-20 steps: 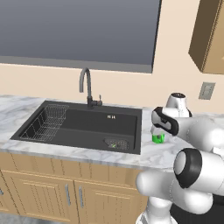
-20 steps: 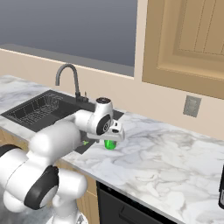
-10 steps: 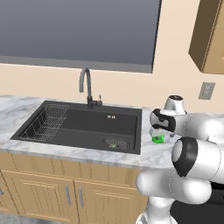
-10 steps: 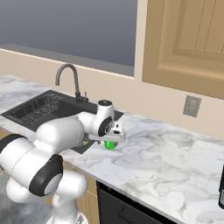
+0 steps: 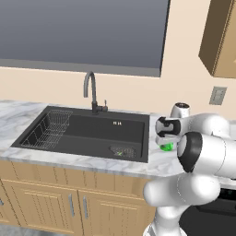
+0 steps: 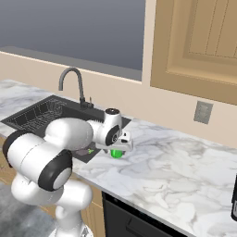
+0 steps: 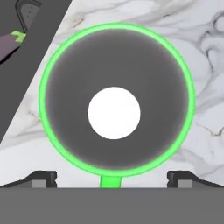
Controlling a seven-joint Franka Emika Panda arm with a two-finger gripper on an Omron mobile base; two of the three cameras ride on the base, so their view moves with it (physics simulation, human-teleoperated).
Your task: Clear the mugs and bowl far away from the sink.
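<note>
A bright green mug (image 7: 116,100) stands upright on the marble counter just right of the sink (image 5: 92,131), seen from straight above with its dark inside and white bottom. My gripper (image 7: 113,177) hangs directly over it, open, one fingertip (image 7: 41,177) on each side of the handle and a gap to the handle on both. From the base, the green mug (image 5: 167,147) (image 6: 115,153) peeks out below the hand (image 5: 162,133) (image 6: 119,144). The bowl is out of view.
The dark sink (image 6: 46,113) has a wire rack (image 5: 48,129) at its left and a gooseneck faucet (image 5: 91,90) behind. A purple eggplant (image 7: 8,46) lies in the basin. Bare marble counter (image 6: 180,171) stretches right. A wall outlet (image 6: 202,112) sits below the cabinet.
The hand has sunk lower over the green mug and the arm's elbow has swung forward. The mug has stayed in place and the jaws have stayed wide.
</note>
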